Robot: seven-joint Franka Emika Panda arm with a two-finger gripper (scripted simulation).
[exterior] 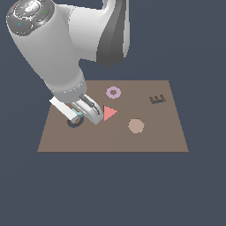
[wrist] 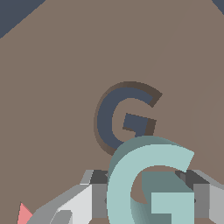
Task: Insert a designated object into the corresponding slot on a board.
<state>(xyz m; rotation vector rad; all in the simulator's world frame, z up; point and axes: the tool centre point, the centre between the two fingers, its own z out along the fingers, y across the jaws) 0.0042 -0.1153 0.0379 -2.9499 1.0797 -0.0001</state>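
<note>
- My tool (exterior: 78, 115) is clamped on the teal G (wrist: 148, 183); in the wrist view a finger (wrist: 98, 199) presses on each side of the letter.
- The teal G hangs just above the board (exterior: 145, 141), close over the G-shaped slot (wrist: 127, 120), slightly off to one side of it and not yet seated.
- The slot is a dark navy-grey recess near the board's corner at the exterior view's left, on the near side; in the exterior view my tool covers most of it.
- The pink triangle (exterior: 109, 113) lies just beside my tool, toward the board's middle.
- The lilac ring (exterior: 113, 92) sits near the far edge, apart from my tool.
- The tan hexagon (exterior: 136, 126) lies past the triangle, toward the exterior view's right.
- The dark E-shaped recess (exterior: 157, 99) is near the far corner at the exterior view's right.
</note>
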